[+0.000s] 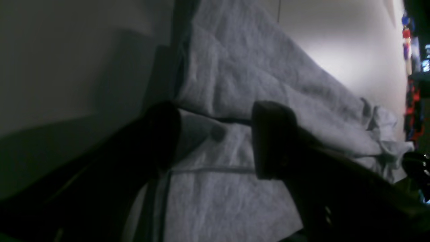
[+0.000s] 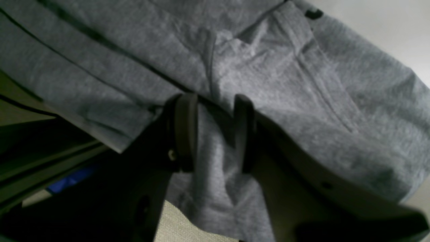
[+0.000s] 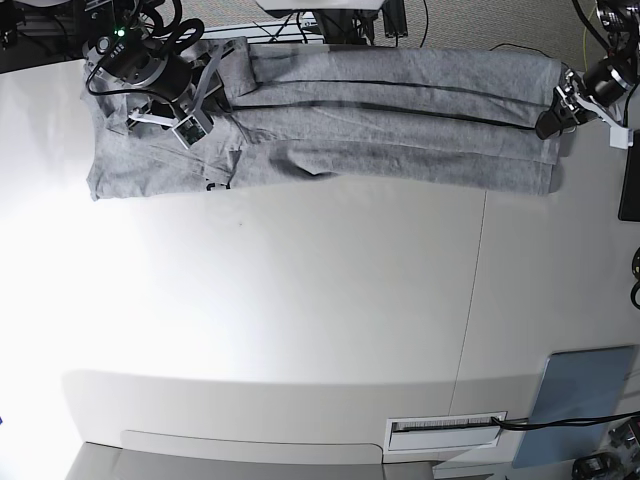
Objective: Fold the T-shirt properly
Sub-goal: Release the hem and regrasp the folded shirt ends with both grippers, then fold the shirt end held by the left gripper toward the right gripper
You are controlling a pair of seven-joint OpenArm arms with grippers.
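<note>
The heather-grey T-shirt [image 3: 400,130] lies as a long band, folded lengthwise, along the far edge of the white table [image 3: 300,330]. My right gripper [image 2: 215,134] is at the band's left end in the base view. It is part open above the T-shirt [image 2: 319,84], with nothing held between its fingers. My left gripper [image 1: 218,137] is at the band's right end [image 3: 548,122]. Its fingers [image 1: 272,141] stand partway apart over a hem of the T-shirt [image 1: 242,67]. No lettering shows.
A grey-blue pad [image 3: 585,395] lies at the near right corner. A white slotted strip [image 3: 445,428] sits by the near edge. Cables and equipment [image 3: 330,20] crowd the far edge behind the shirt. A dark screen [image 3: 630,180] stands at the right edge.
</note>
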